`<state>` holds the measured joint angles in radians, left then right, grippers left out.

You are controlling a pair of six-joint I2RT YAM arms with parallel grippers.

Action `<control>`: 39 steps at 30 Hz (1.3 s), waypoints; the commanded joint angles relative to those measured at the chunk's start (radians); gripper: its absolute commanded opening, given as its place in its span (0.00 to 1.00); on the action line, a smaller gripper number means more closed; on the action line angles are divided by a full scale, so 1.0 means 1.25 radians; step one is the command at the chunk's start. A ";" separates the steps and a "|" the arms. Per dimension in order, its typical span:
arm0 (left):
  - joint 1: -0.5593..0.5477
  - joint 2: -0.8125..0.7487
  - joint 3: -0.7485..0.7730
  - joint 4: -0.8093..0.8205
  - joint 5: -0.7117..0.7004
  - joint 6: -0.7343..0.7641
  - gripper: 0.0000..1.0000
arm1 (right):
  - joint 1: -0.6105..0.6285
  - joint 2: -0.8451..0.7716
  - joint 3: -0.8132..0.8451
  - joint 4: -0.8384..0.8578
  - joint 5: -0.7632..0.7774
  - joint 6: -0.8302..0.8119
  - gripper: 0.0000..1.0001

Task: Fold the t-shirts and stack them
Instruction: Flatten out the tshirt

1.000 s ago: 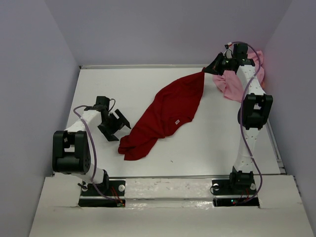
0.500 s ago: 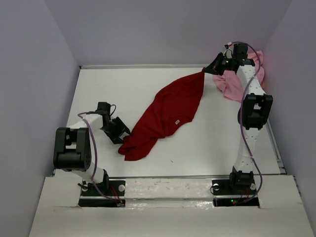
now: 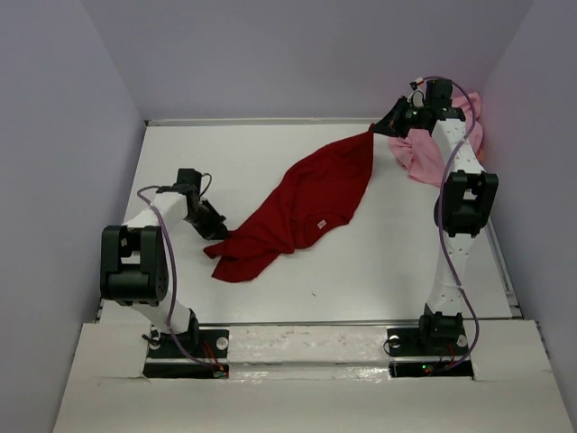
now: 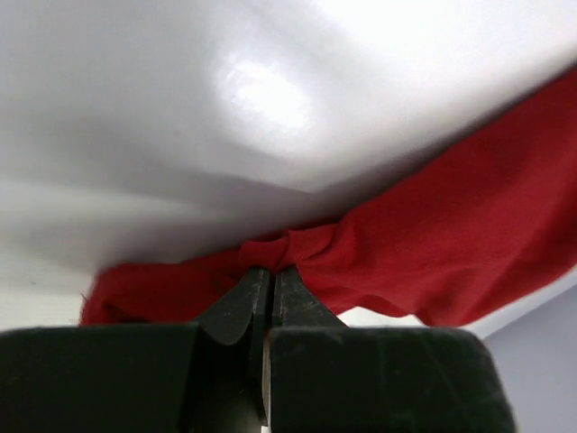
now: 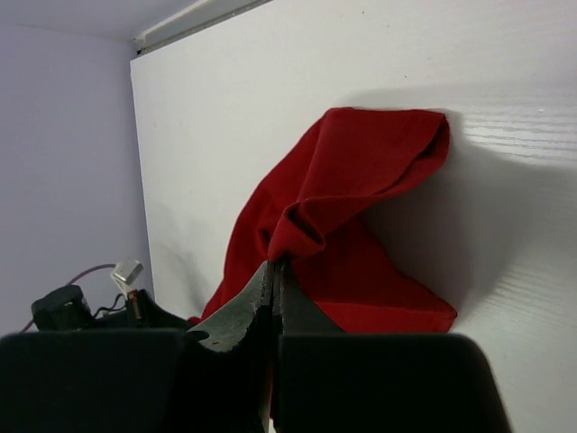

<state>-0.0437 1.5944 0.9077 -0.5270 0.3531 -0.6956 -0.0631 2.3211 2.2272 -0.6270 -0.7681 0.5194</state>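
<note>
Both sets of fingers [image 4: 236,307] tight on red t-shirt [image 3: 306,203]

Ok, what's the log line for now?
left claw: shut on dark red t-shirt | right claw: shut on it | pink t-shirt: far right

White table [image 3: 379,262] fills the middle, matte w/ a soft glare patch in the left wrist view. Lavender walls on 3 sides: left wall [image 3: 54,135], back wall [image 3: 306,54], right wall [image 3: 545,180]. Thin metal strip [image 3: 261,121] runs along the far edge, where table meets back wall. A similar right-side strip [image 3: 505,269] runs down that edge. Tiny dark speck [image 3: 313,293] on the tabletop, nr the front. White ledge [image 3: 306,388] sits along the near edge.
</note>
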 commanded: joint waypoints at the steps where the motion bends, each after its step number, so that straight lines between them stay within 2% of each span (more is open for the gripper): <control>1: 0.007 -0.013 0.140 -0.054 -0.101 0.046 0.00 | 0.008 -0.050 -0.015 0.021 -0.029 -0.001 0.00; 11: 0.010 0.118 0.512 -0.089 -0.169 0.105 0.00 | 0.008 -0.070 0.033 0.009 -0.166 0.064 0.00; 18: 0.012 0.220 0.856 -0.171 -0.290 0.180 0.00 | 0.015 -0.107 0.111 0.042 -0.280 0.188 0.00; 22: 0.012 0.223 0.891 -0.136 -0.294 0.169 0.00 | 0.044 -0.175 0.048 0.128 -0.341 0.269 0.00; 24: 0.012 0.194 0.853 -0.070 -0.286 0.143 0.00 | 0.071 -0.222 -0.018 0.202 -0.377 0.340 0.00; 28: 0.013 0.148 0.800 0.042 -0.286 0.104 0.00 | 0.136 -0.288 -0.069 0.224 -0.409 0.391 0.00; 35: 0.023 0.192 0.907 0.014 -0.306 0.105 0.00 | 0.232 -0.476 -0.234 0.225 -0.436 0.462 0.00; 39: 0.026 0.163 0.895 0.039 -0.336 0.106 0.00 | 0.242 -0.601 -0.309 0.224 -0.465 0.486 0.00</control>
<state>-0.0238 1.8561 1.9949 -0.5434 -0.0158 -0.5583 0.2447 1.7168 1.8755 -0.3916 -1.2716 1.0573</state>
